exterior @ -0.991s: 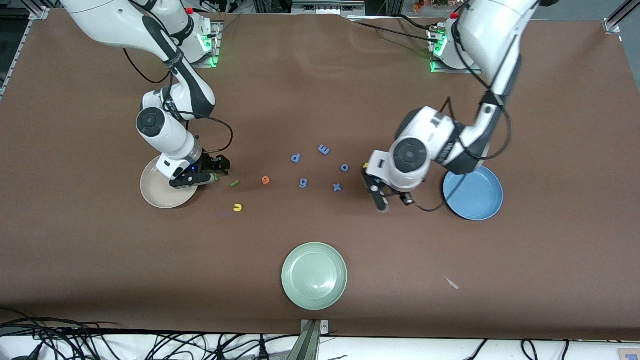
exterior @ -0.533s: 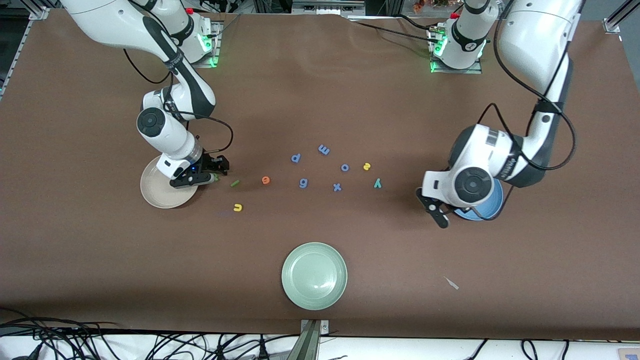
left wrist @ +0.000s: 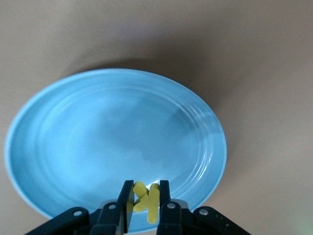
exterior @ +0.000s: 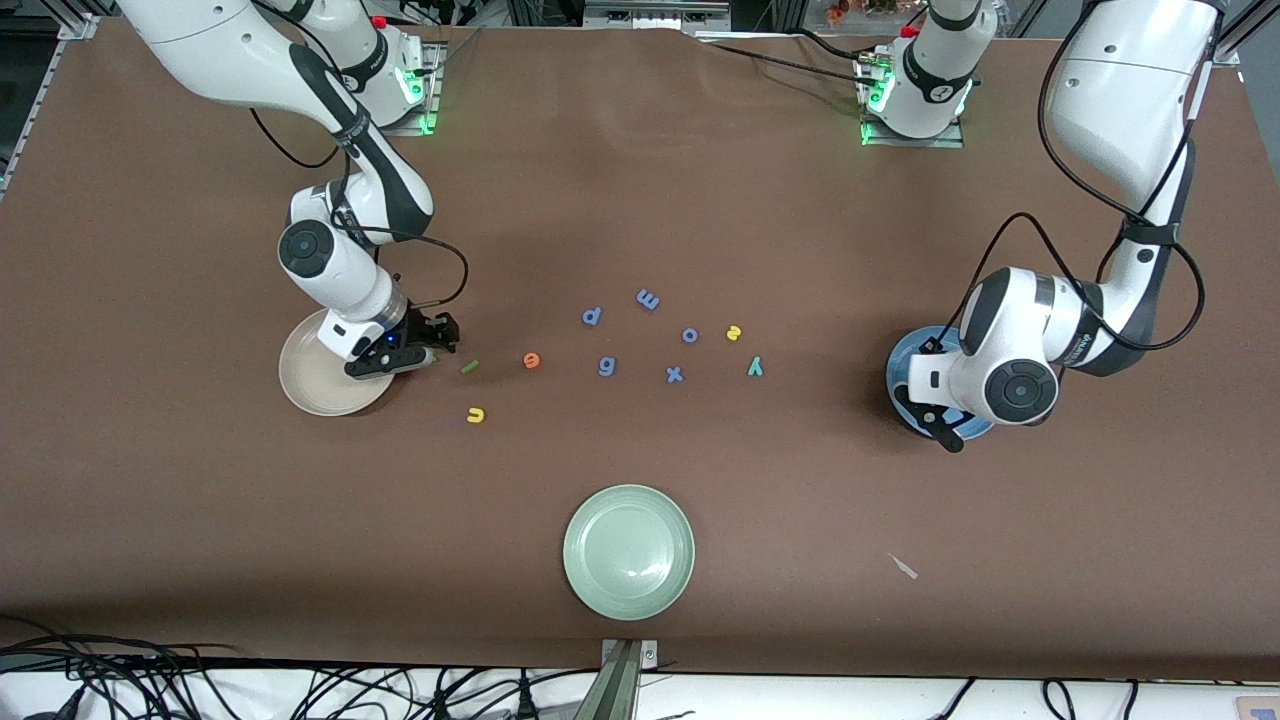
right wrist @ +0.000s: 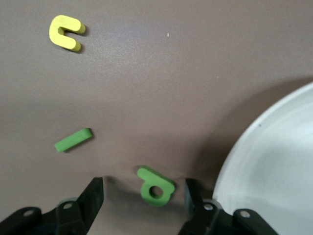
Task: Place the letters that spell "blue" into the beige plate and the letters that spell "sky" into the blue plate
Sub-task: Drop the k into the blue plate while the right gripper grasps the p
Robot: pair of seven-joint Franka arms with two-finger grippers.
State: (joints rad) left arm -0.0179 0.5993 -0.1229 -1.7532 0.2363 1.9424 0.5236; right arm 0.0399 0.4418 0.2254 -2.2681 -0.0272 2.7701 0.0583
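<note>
While the left pincer (left wrist: 145,208) grips yellow k (left wrist: 146,200) over blue plate (left wrist: 73,127), right pincer (right wrist: 142,196) straddles green b (right wrist: 155,186), apart

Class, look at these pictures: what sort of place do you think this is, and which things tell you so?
Probably a robotics lab: two arms bolted to a brown table, foam letters such as the yellow u laid out beside plates, cables along the table's edge.

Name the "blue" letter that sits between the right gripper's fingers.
The green b: it lies on the table between the open right gripper's fingers, beside the beige plate. The l, u and e lie clear of it.
</note>
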